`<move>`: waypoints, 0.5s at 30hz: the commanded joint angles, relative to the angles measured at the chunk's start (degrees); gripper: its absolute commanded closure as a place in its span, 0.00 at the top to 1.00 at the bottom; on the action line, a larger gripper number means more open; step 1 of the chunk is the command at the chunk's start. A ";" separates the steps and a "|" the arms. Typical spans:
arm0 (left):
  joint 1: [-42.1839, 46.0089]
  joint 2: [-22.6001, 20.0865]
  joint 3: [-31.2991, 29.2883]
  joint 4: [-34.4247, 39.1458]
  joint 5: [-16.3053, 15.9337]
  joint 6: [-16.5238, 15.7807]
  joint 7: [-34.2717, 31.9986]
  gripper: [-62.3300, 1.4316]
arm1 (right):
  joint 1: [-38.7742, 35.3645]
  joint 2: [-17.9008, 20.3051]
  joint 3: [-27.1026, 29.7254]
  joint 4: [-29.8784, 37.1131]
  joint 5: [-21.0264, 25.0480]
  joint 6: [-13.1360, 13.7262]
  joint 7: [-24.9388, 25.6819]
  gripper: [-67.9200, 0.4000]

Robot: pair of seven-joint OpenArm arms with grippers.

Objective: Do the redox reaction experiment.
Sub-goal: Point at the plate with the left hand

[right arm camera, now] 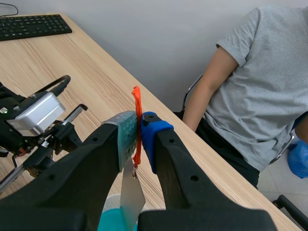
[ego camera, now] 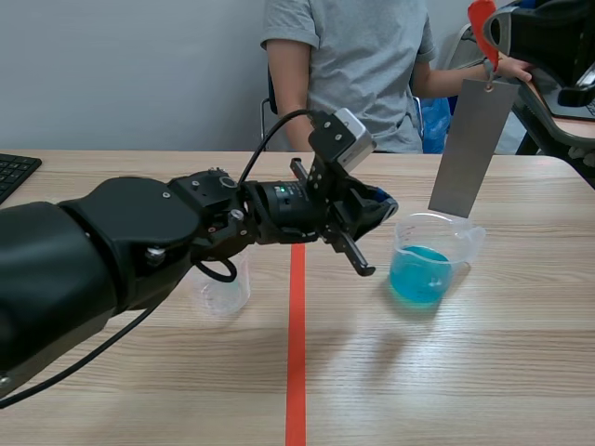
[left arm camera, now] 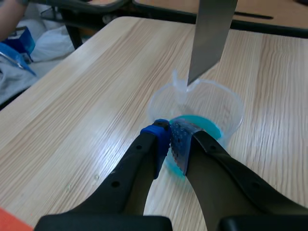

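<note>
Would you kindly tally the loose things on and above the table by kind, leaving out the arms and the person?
beakers: 2 (beaker with blue liquid, empty beaker)
metal plate: 1
orange ribbon: 1
keyboard: 1
Total: 5

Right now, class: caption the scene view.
Right end effector hangs a metal strip by its orange tag over the beaker of blue liquid.

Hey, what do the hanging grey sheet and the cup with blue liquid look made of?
The sheet looks like thin metal: flat, rigid, dull grey with a faint sheen. The cup looks like clear plastic, going by its see-through wall and moulded spout, though glass is possible.
</note>
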State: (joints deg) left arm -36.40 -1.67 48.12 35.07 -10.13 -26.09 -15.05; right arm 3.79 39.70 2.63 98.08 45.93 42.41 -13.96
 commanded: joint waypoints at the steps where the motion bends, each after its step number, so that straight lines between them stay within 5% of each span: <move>1: -1.29 1.40 0.24 0.33 -0.76 0.35 -0.98 0.10 | 0.96 1.05 1.05 0.09 0.79 0.31 1.01 0.03; 15: -1.73 4.81 1.42 -2.89 -0.76 4.13 -3.19 0.10 | 0.96 0.96 1.05 0.09 0.79 0.31 0.81 0.03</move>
State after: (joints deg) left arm -37.12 2.52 49.65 31.09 -10.13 -22.06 -17.23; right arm 3.79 39.70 2.63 98.08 45.91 42.41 -13.98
